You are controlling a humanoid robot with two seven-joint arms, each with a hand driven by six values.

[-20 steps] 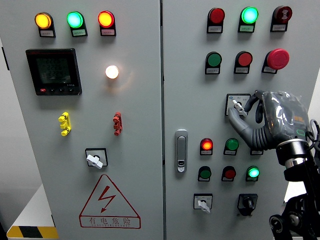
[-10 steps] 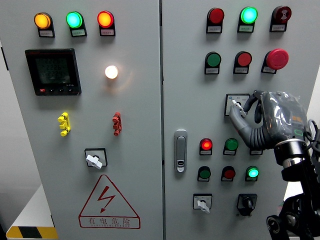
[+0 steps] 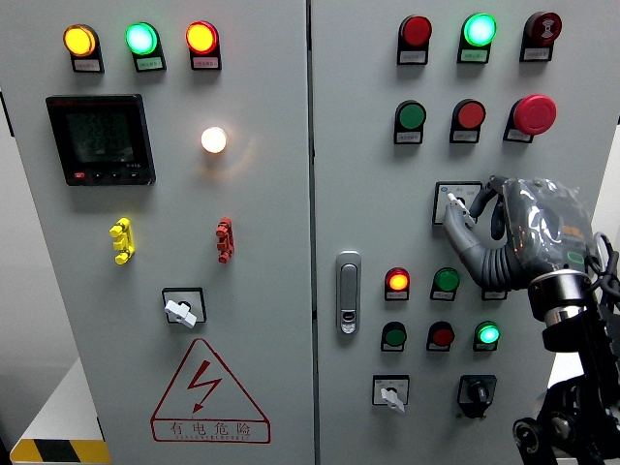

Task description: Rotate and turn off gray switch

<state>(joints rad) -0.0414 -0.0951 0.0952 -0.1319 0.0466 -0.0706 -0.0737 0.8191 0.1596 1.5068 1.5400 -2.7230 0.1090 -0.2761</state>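
- The left cabinet door [image 3: 155, 242] carries three lit lamps along its top: amber [image 3: 79, 40], green [image 3: 141, 38] and a red-rimmed one [image 3: 201, 37].
- Below them are a dark meter [image 3: 101, 139] and a glowing white lamp [image 3: 214, 139].
- Lower down are a yellow clip [image 3: 122, 240], a red clip [image 3: 225, 239], a white-handled knob [image 3: 183, 308] and a red warning triangle [image 3: 207, 392].
- Compared with the earlier pictures, everything on this door sits a touch further left; the view has drifted, and nothing on the door has changed.
- A metal door latch [image 3: 349, 292] is at the left edge of the right door.
- The gray switch [image 3: 455, 203] is in its square plate in the middle of the right door, under a green button [image 3: 411, 117] and a red button [image 3: 470, 115].
- The right hand [image 3: 518, 232] comes in from the lower right, and its fingers [image 3: 463, 221] are closed around the gray switch's handle, as they were a second ago.
- The handle's angle looks unchanged; I cannot tell whether it has turned at all.
- A red mushroom button [image 3: 535, 112] is above the hand, and a black knob [image 3: 478, 392] is below it.
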